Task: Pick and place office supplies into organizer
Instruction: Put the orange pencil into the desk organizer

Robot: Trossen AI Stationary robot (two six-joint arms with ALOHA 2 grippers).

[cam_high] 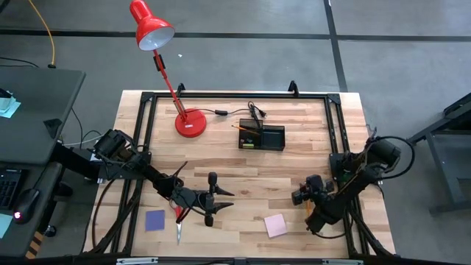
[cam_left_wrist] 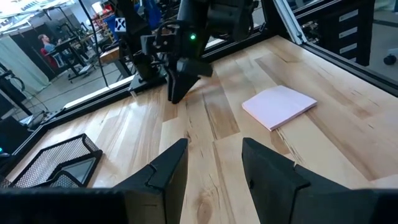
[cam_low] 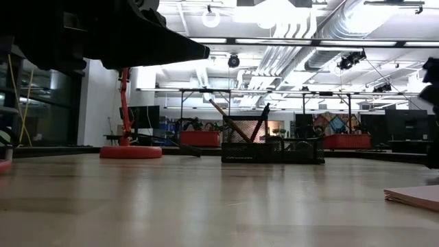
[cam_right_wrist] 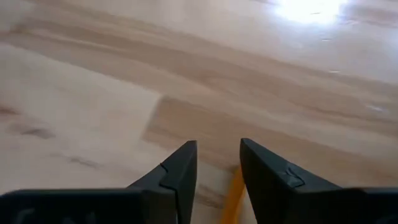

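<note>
I see the organizer [cam_high: 262, 138], a black mesh tray, standing far of the table's [cam_high: 294, 177] middle, just right of the red lamp's [cam_high: 190, 122] round base; pens and an orange pencil stick up from its left end. In the low view its mesh walls and the slanting sticks show clearly. The pink pad [cam_high: 275, 225] lies flat near the front edge, right of centre. The blue-purple pad [cam_high: 154, 220] lies at front left, and the red-handled scissors [cam_high: 179, 223] lie just right of it, blades pointing near. My left gripper [cam_high: 209, 199] hangs over the front-left area, just beside the scissors, arm stretched in from the left edge; its fingers [cam_left_wrist: 168, 174] stand apart with bare wood between them. My right gripper [cam_high: 300, 196] sits low at front right, beside the pink pad, arm folded in from the right edge. Its fingers [cam_right_wrist: 180, 171] are apart, tips close to the wood, with a thin orange-yellow pencil [cam_right_wrist: 234, 198] lying between them; I cannot tell if they touch it.
</note>
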